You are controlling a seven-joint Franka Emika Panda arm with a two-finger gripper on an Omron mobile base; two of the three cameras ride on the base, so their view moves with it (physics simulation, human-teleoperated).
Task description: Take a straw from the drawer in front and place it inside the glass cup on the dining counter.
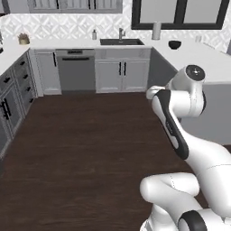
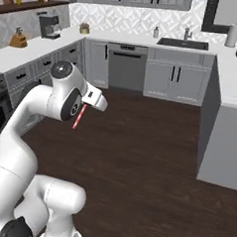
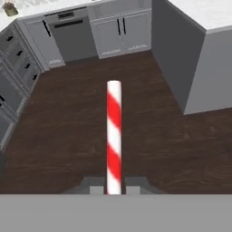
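Observation:
A red-and-white striped straw [image 3: 114, 131] stands up between my fingertips, and my gripper [image 3: 114, 188] is shut on its lower end. From the right base view the straw [image 2: 79, 116] slants down below the white hand, over the dark wood floor. The dining counter [image 1: 215, 67] is the white slab on a plain grey base to the right, and it also shows in the other two views [image 2: 233, 78] [image 3: 199, 16]. A small pale glass cup [image 1: 198, 39] shows faintly on its far end. The open drawer box is out of view.
A dark bowl [image 1: 174, 44] and a tall grey cylinder [image 1: 156, 30] stand on the counter's far end. Cabinets with shut drawers [image 1: 13, 90] line the left wall. A dishwasher [image 1: 75, 70] and sink [image 1: 121, 42] are at the back. Dark floor [image 1: 90, 149] lies between.

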